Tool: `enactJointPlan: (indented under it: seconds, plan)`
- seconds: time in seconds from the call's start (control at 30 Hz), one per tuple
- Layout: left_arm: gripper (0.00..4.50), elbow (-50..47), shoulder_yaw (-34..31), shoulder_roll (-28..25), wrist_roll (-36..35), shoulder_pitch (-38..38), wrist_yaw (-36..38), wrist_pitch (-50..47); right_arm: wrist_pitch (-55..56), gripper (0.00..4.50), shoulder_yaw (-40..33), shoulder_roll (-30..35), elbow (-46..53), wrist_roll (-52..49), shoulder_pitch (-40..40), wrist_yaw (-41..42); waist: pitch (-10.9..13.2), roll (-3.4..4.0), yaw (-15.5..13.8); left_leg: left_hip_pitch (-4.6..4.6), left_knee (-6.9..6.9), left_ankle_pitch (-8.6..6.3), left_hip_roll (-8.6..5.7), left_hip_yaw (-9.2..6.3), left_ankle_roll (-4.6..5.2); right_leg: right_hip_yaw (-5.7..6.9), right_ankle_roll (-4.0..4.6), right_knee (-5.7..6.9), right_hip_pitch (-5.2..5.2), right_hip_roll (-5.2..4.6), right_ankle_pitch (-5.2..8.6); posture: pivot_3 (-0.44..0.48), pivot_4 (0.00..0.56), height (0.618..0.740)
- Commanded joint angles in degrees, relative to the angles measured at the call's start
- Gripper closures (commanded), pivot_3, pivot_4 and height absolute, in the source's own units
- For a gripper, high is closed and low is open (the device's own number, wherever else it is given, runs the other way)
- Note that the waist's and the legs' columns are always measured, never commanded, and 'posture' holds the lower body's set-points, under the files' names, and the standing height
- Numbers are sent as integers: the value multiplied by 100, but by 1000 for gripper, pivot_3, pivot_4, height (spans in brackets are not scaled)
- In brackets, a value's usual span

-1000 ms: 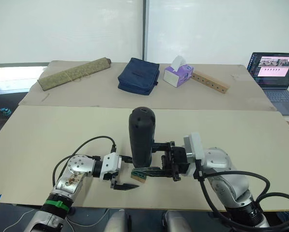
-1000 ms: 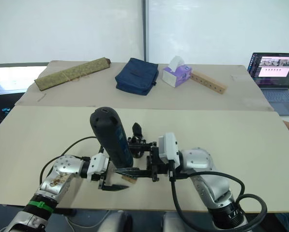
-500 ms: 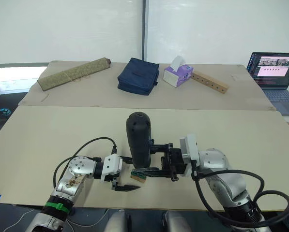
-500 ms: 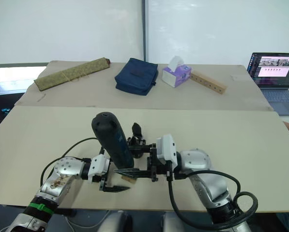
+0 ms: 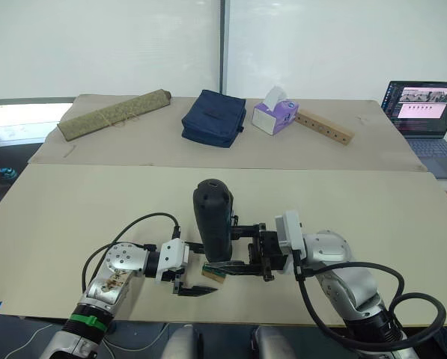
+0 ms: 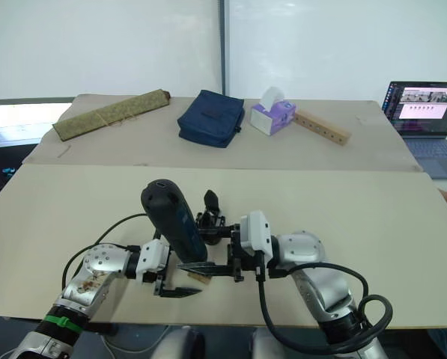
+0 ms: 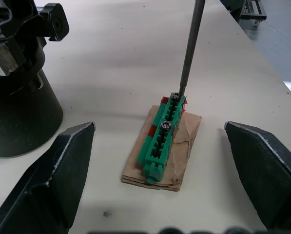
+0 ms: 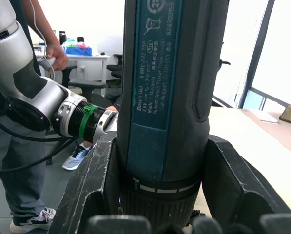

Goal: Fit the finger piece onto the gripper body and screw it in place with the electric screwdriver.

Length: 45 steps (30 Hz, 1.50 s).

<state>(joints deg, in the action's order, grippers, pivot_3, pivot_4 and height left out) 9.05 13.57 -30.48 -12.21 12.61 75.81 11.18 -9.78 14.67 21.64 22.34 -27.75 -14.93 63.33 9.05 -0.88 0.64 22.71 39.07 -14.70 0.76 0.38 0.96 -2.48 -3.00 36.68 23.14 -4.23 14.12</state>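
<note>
Electric screwdriver (image 5: 213, 218) clamped upright in right gripper (image 8: 160, 195), left gripper (image 7: 160, 165) spread (empty).

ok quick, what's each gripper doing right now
Left gripper: open, fingers either side of the green block, holding nothing.
Right gripper: shut on the screwdriver, its bit just beside a screw in the block.
</note>
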Motion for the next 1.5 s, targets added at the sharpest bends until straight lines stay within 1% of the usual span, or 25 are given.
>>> enactJointPlan:
  seconds: [0.03, 1.5]
  plan:
    - [0, 53, 192, 4, 87, -114, 21, -66, 226, 2575, -83, -33, 194, -109, -26, -7, 0, 0, 0, 0, 0, 0, 0, 0, 0, 0, 0, 0, 0, 0, 0, 0, 150, 740]
    - [0, 234, 256, 59, 132, -175, 15, 86, 198, 2575, -155, 30, 241, -175, 16, -14, -2, 3, -7, -6, -1, 0, 0, 0, 0, 0, 0, 0, -5, -2, 0, 0, 150, 740]
